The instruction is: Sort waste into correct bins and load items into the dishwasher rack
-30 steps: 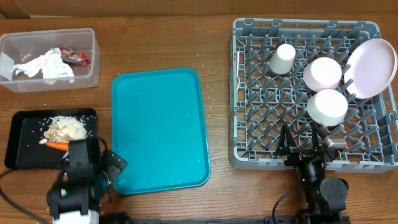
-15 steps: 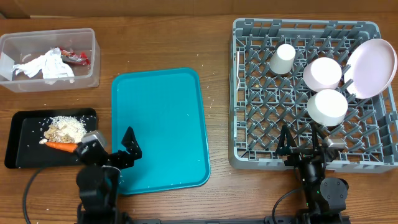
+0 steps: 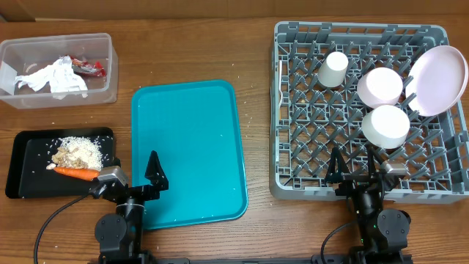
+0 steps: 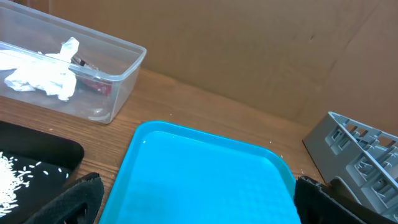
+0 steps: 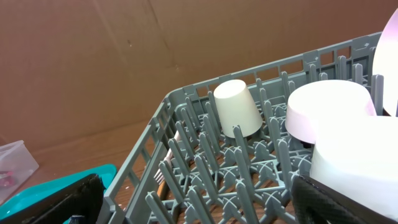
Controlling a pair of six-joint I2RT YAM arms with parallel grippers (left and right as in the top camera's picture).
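Right of the teal serving tray [image 3: 187, 147], the loaded dishwasher rack [image 3: 352, 31] seemingly leaves the left gripper [image 3: 132, 180] and right gripper [image 3: 357, 172] idle, spread wide, empty.

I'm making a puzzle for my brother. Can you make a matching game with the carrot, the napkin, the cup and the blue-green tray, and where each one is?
Things:
1. carrot
2. napkin
3. cup
4. teal tray

Places:
A. upside down in the grey rack
B. straight on the table, empty but for a few crumbs
C. in the clear tub
D. on the black tray, beside the rice

Pairs: 1-D, 2-C, 3-A, 4-B
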